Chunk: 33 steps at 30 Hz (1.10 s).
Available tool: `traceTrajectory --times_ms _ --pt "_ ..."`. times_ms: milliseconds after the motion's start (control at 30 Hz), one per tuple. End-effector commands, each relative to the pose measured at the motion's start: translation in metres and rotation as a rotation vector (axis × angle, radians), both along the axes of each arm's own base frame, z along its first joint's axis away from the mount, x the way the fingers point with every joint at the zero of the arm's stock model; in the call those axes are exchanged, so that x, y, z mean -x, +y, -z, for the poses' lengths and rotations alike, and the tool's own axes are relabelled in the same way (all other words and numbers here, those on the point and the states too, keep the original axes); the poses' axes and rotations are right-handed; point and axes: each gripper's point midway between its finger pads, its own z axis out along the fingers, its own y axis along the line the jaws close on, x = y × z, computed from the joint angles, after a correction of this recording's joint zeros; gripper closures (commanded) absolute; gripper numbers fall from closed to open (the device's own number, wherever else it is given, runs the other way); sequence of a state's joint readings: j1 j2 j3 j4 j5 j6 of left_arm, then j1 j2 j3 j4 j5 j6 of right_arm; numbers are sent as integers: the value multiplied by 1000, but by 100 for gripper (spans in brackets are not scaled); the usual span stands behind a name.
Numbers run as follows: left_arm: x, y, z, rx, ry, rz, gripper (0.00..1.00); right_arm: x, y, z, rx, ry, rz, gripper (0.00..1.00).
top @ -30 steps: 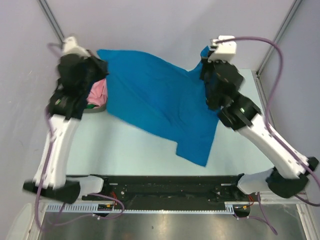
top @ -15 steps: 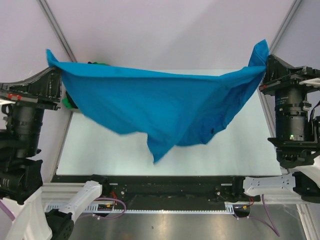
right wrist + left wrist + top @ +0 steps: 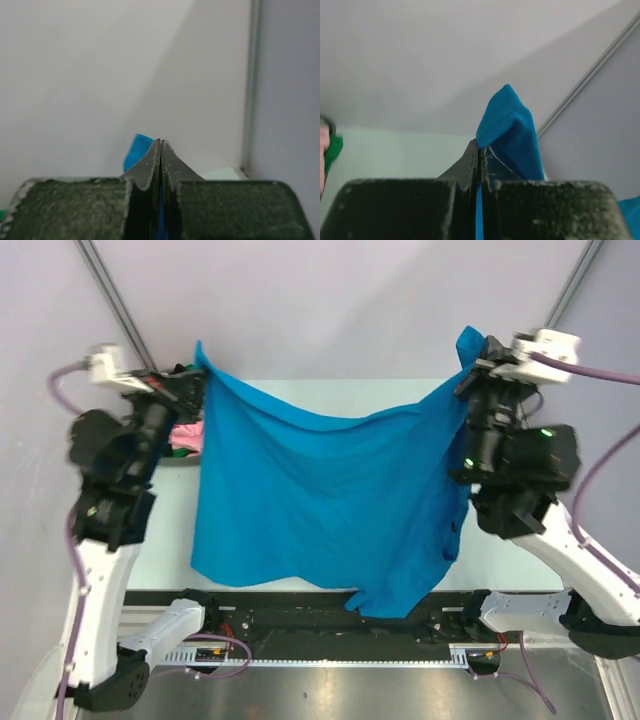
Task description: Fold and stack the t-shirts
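Left gripper (image 3: 193,380): pinched tight on one top corner of the blue t-shirt (image 3: 320,490).
Right gripper (image 3: 472,365): clamped on the opposite corner.
Lie: it hangs stretched left-to-right between my arms, over the table (image 3: 165,530).

Both arms stood high & wide apart; L gripper (image 3: 198,368) & R gripper (image 3: 470,362) each clamped tight on blue t-shirt (image 3: 320,490) corners.
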<state>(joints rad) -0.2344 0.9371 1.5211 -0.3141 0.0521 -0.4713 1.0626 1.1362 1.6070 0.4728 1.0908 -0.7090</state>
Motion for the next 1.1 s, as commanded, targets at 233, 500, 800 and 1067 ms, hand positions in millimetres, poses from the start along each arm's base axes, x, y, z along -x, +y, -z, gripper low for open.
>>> traceTrajectory --times_ms 233,500,800,1067 --pt "-145 -11 292 -28 562 -175 100 -211 -28 289 -79 565 110 100" --pt "-223 -1 374 -73 768 -371 100 -298 -43 412 -74 750 136 100" --pt "-294 10 383 -125 804 -451 100 -360 -45 420 -61 764 139 100" --pt "-333 37 375 -124 808 -494 100 -402 -24 405 -27 748 92 100"
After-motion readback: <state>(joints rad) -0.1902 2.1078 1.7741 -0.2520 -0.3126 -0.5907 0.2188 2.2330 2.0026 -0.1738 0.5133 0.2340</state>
